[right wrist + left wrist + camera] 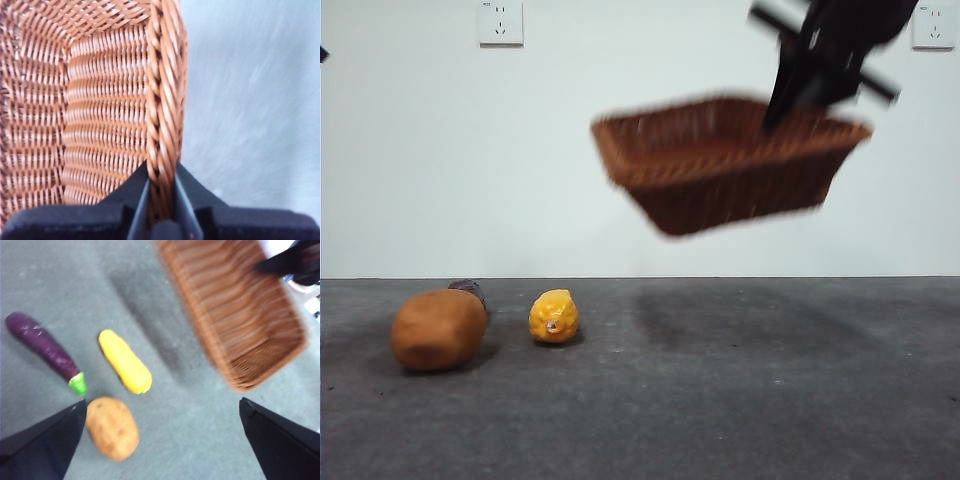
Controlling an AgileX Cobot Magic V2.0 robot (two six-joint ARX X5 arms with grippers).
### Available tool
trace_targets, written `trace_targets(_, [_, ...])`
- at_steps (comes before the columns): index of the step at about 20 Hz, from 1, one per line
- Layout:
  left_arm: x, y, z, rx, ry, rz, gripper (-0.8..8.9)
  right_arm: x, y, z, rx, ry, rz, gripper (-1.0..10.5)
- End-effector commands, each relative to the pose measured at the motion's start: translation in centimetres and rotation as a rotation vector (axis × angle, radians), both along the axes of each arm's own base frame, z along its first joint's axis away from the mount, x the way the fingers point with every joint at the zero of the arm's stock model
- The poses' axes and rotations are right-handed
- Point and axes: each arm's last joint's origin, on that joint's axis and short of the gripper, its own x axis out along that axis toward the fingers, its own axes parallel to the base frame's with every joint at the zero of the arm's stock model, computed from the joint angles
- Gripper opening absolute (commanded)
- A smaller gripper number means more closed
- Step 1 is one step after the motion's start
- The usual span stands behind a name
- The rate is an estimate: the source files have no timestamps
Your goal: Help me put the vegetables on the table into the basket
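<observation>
The potato (438,328) lay nearest, corn (554,316) beside it; above them the basket (725,160) hung, the right gripper (161,200) clamping its rim; left gripper (160,440) spread wide

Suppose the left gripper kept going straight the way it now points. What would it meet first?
Probably bare table: the open left gripper aims between the potato and basket. Depth is unclear.

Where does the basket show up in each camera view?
Front view: basket in the air, upper middle, right gripper on its rim.
Left wrist view: basket above the table, apart from the corn.
Right wrist view: basket fills the frame, rim clamped.
Shared landmark: the right gripper pinching the braided rim.
</observation>
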Motion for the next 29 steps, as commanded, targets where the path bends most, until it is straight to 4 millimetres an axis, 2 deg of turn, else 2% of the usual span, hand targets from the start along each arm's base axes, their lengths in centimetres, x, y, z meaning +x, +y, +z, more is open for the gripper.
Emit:
trace_targets(1, [1.3, -0.6, 1.0, -0.024, 0.008, -0.013, 6.29, -2.6, -0.8, 2.7, -0.050, -0.084, -0.008, -0.1])
trace_targets(3, [3.3, -1.7, 2.8, -0.017, 0.004, -0.017, 6.28, -5.1, -1.5, 4.7, -0.062, -0.134, -0.014, -0.1])
trace_targets(5, [5.7, -3.3, 4.2, 0.023, 0.003, -0.008, 6.28, -6.9, -2.2, 5.9, -0.079, -0.163, -0.018, -0.1])
trace_targets(7, [8.6, -5.0, 4.3, 0.061, 0.067, 0.007, 6.28, -8.2, -2.6, 6.6, -0.111, -0.181, -0.039, -0.1])
trace_targets(12, [14.7, -9.3, 0.4, 0.102, 0.273, 0.012, 6.27, -10.0, -3.7, 7.6, -0.132, -0.206, -0.081, -0.1])
trace_targets(16, [17.9, -12.2, -3.3, 0.167, 0.366, 0.048, 6.27, -10.5, -3.9, 7.6, -0.157, -0.196, -0.083, -0.1])
trace_targets(20, [19.8, -13.6, -6.8, 0.249, 0.466, 0.104, 6.27, -10.5, -3.9, 7.5, -0.175, -0.189, -0.074, -0.1])
trace_targets(25, [20.7, -14.0, -10.4, 0.274, 0.598, 0.149, 6.25, -10.5, -3.9, 7.5, -0.180, -0.192, -0.070, -0.1])
trace_targets(29, [21.2, -14.5, -12.0, 0.301, 0.614, 0.159, 6.24, -10.5, -3.9, 7.5, -0.182, -0.192, -0.067, -0.1])
